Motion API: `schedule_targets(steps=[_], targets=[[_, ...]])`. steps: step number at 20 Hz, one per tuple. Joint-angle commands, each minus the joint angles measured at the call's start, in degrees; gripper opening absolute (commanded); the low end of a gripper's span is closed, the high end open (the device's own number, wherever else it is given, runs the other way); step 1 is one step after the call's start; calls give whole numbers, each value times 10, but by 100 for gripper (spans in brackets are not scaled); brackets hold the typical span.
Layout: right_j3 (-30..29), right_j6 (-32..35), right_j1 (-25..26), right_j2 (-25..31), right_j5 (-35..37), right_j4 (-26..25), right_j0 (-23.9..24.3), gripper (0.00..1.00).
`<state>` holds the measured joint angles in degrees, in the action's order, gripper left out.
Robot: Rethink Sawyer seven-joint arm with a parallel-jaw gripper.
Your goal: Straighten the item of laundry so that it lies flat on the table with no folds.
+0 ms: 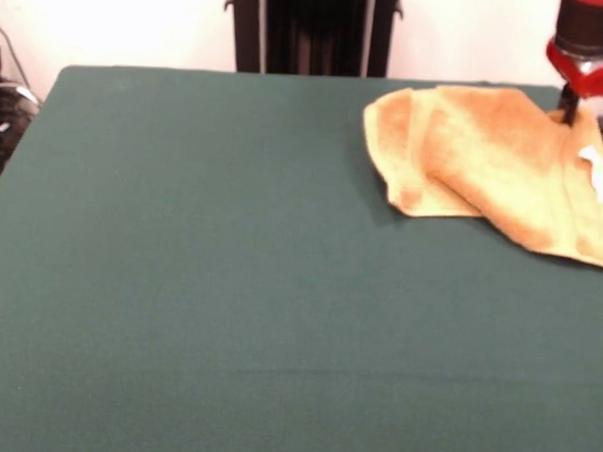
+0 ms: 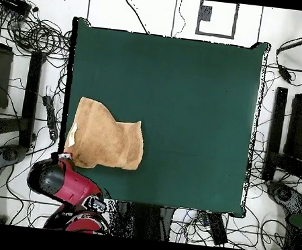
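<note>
Folded towel (image 1: 495,159) on table (image 1: 229,283) corner, hand (image 1: 568,106) at its edge, grip unclear

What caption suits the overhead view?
Folded orange towel at green table's edge, gripper at its corner.

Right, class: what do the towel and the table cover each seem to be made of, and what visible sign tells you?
Towel: it looks like soft terry cloth, orange-tan and matte; its surface is fuzzy, it drapes in limp folds, and a small white tag sits at one edge.
Table: the cover looks like dark green felt or a similar cloth, flat and without shine; the exact fabric is unclear.
</note>
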<state>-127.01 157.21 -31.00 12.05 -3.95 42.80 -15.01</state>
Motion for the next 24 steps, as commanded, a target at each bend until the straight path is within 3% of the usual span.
schedule_targets(steps=[1,4,9,16,19,22,23,24], targets=[[-55,214,-31,85,15,48,-13,0],[-68,226,-84,56,89,91,-54,0],[-72,236,-141,8,171,94,-91,0],[-102,238,-166,43,128,123,-89,0],[-90,212,-126,19,95,102,-92,0],[-51,148,-50,-72,71,76,-129,0],[-35,117,-31,-101,62,56,-139,100],[-27,100,-16,-117,47,49,-142,100]])
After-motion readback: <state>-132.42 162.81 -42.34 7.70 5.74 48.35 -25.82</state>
